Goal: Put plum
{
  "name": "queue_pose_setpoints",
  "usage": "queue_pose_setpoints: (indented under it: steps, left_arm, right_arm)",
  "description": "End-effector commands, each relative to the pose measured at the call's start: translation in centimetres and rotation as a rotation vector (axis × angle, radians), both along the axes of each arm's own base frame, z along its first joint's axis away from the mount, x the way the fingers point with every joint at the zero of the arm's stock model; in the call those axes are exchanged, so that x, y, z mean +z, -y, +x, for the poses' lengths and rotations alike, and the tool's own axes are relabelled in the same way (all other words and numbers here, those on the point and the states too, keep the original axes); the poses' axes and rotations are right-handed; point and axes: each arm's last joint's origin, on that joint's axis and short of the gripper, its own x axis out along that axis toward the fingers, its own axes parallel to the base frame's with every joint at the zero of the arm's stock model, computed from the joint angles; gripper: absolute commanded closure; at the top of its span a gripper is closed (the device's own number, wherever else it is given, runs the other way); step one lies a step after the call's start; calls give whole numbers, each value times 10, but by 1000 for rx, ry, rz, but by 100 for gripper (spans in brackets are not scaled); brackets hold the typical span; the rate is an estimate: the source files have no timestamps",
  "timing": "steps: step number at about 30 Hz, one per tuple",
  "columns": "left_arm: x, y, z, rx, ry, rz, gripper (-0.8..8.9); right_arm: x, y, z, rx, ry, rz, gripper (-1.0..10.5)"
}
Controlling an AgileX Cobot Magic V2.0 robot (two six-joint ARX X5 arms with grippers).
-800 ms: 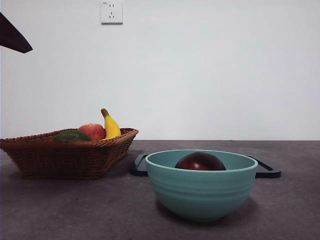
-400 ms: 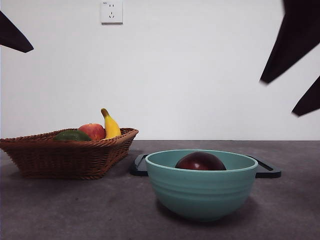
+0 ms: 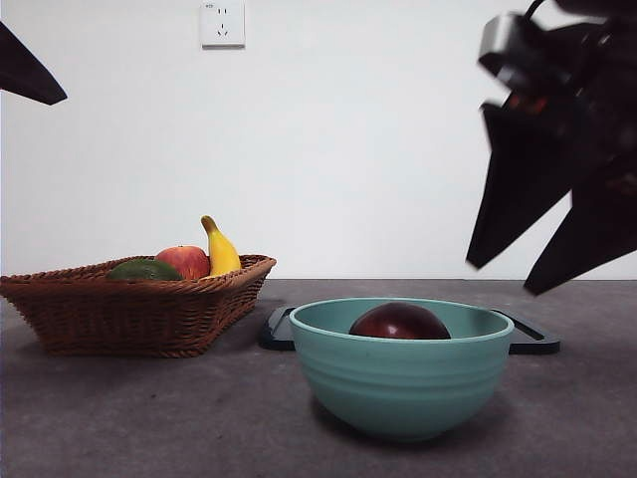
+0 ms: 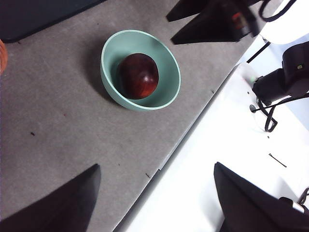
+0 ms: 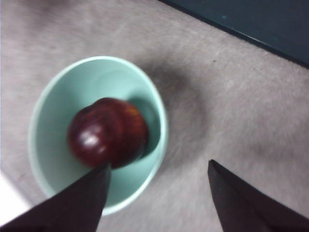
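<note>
The dark maroon plum (image 3: 399,322) lies inside the teal bowl (image 3: 401,383) at the table's front middle; it shows too in the left wrist view (image 4: 138,75) and the right wrist view (image 5: 107,133). My right gripper (image 3: 506,279) hangs open at the upper right, above and to the right of the bowl, holding nothing; in its own view the gripper (image 5: 159,166) frames the bowl's edge. My left gripper (image 4: 157,171) is open and empty, high over the table's front edge, seen only as a black tip (image 3: 28,72) at the top left.
A wicker basket (image 3: 129,309) at the left holds a red-yellow apple (image 3: 184,262), a banana (image 3: 219,249) and a dark green fruit (image 3: 144,270). A black tray (image 3: 528,339) lies flat behind the bowl. A wall socket (image 3: 222,24) is on the white wall.
The right gripper has come down and in from the upper right, growing larger and nearing the bowl. Plum, bowl, basket and the left arm stay still.
</note>
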Motion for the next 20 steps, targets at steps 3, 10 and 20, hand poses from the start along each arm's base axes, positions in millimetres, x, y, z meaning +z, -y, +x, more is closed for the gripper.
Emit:
queue_pose_setpoints:
  steps: [3, 10, 20]
  left_arm:
    - [3, 2, 1, -22, 29, -9, 440]
    - [3, 2, 1, -23, 32, -8, 440]
    - [3, 2, 1, -23, 33, -9, 440]
  right_arm:
    - [-12, -11, 10, 1, -10, -13, 687]
    - [-28, -21, 19, 4, -21, -37, 771]
    - [-34, -27, 21, 20, -27, -41, 934]
